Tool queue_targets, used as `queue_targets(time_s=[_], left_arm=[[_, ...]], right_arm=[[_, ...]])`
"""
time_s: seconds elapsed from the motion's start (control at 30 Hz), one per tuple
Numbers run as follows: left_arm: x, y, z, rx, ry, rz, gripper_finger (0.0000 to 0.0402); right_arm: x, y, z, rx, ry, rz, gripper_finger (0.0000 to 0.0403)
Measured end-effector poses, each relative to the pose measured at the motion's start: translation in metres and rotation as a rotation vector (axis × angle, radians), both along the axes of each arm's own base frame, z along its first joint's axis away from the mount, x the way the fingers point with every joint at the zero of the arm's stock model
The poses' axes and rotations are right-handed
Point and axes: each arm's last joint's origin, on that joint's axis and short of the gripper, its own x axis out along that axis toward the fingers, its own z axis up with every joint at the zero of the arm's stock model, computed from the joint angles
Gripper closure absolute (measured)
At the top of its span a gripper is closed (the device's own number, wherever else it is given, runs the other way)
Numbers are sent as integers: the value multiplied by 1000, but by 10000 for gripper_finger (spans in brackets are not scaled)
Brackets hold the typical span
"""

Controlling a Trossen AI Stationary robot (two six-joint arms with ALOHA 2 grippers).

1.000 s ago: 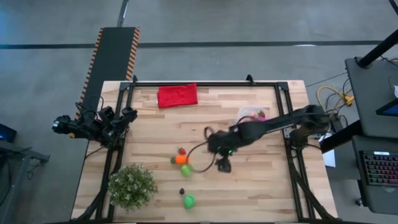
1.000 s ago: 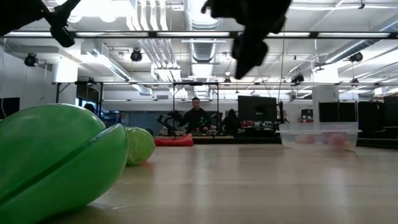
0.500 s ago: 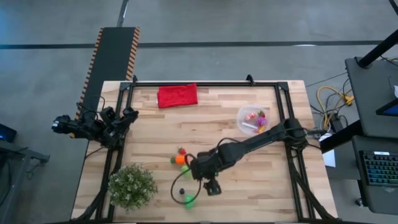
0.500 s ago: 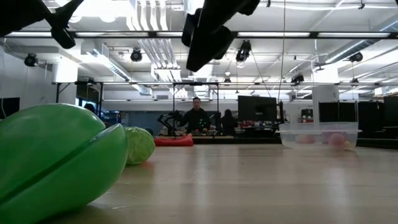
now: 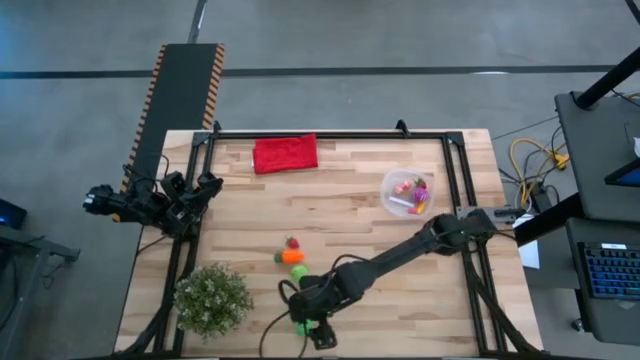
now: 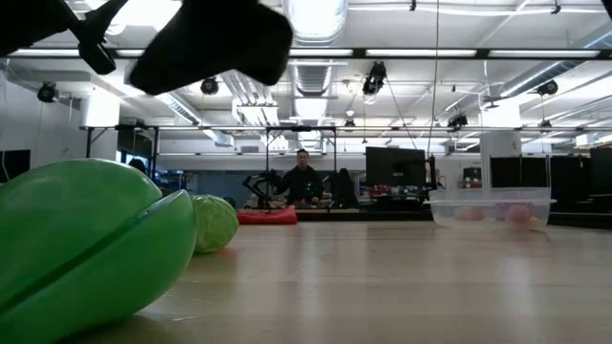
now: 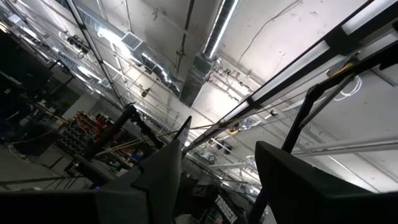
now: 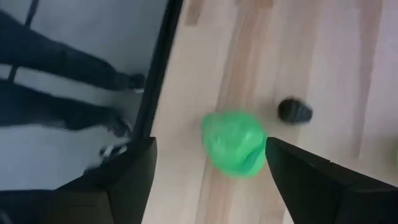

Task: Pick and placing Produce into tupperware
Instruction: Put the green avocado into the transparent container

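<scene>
The word "TROSSEN" can be read on a robot arm as the right gripper [image 5: 318, 330] is held low over a smooth, glossy green toy vegetable [image 8: 235, 144] near the front edge of the pale wood-plank table [image 5: 350, 210], its dark fingers [image 8: 317, 180] spread wide to either side without touching it. A small dark, rounded piece [image 8: 295, 111] lies just beside the green one, while an orange piece [image 5: 293, 256] sits farther back. The round clear plastic tub [image 5: 407, 192], already holding pink and yellow pieces, stands well apart at the table's right; the left gripper [image 5: 205, 188] is parked off the table's left edge, jaws parted.
</scene>
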Motion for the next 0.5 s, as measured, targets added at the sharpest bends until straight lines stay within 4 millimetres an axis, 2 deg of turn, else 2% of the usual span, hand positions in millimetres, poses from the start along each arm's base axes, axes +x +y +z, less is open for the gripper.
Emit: queue_targets(time_s=[0.17,0.4,0.5], left_arm=[[0,0,0,4,-1,-5,210],[0,0,0,6,-1,-7,210],[0,0,0,5,-5,-8,210]], right_arm=[[12,0,-8,-11,36,-82,102],[17,2,-25,-97,59,-96,94],[18,2,-25,-101,50,-111,94]])
